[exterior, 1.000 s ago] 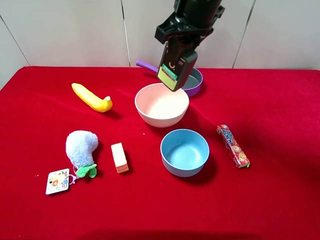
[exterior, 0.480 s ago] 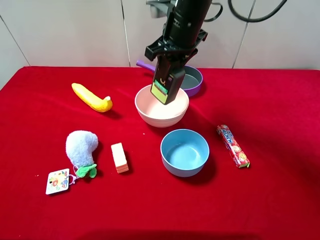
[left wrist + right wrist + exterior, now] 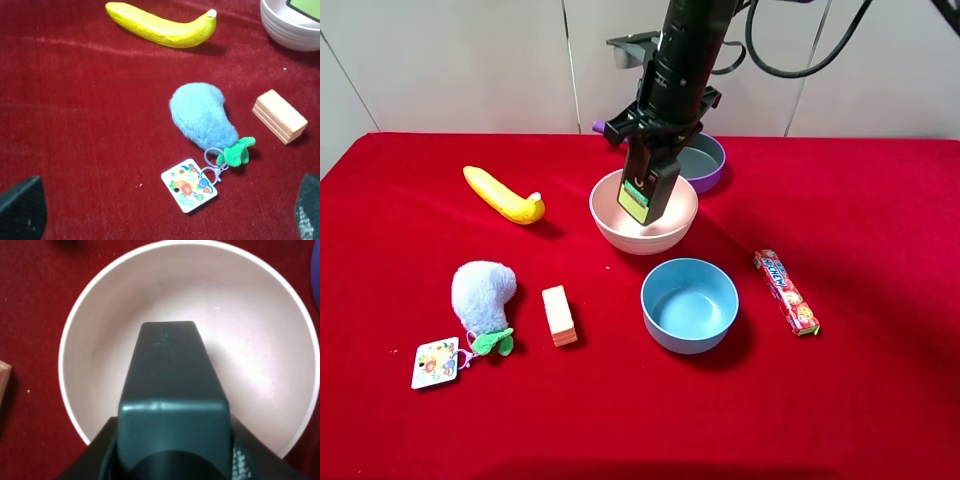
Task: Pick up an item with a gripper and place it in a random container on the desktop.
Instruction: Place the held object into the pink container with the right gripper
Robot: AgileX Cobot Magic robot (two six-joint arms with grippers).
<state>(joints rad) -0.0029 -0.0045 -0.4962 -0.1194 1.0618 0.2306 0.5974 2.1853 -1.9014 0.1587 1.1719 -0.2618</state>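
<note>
My right gripper is shut on the dark box with a yellow-green label and holds it roughly upright. Its lower end dips inside the rim of the pale pink ribbed bowl. In the right wrist view the box hangs over the middle of the bowl, with the gripper clamped around its upper part. I cannot tell whether the box touches the bowl's floor. My left gripper is open and empty above the cloth near the plush toy. The bowl's edge also shows there.
A purple pan stands just behind the pink bowl and a blue bowl in front of it. A red candy box lies to the right. A banana, a blue plush toy and an orange block lie to the left.
My right arm has moved the box down and a little to the left, from above the pan's edge into the mouth of the pink bowl. Nothing else has moved.
</note>
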